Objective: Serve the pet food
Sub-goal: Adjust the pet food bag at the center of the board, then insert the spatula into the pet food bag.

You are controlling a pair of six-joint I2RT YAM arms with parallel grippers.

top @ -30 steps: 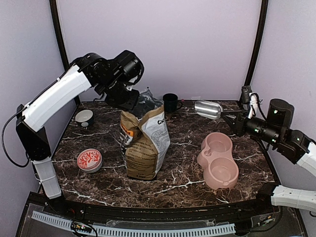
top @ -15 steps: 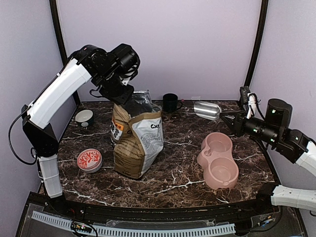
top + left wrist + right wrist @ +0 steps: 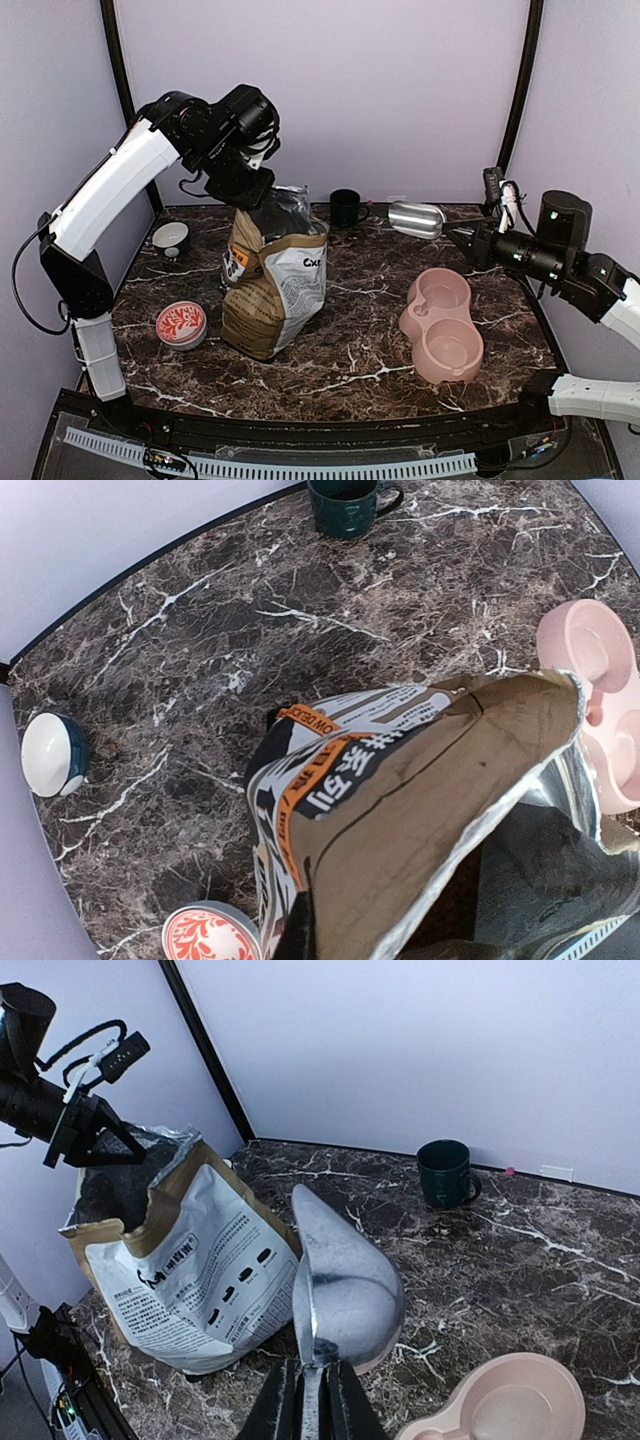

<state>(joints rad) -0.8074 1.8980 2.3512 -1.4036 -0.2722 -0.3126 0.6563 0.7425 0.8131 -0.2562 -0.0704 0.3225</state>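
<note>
Left arm arched high, left claw clamped on the paper bag rim; right claw, outstretched, grips a metal scoop.

Paper bag is seen left of centre on the tabletop, double bowl to its right. A mug is placed behind the bag, a small bowl back left, a dish front left; a scoop is raised behind the double bowl.
</note>
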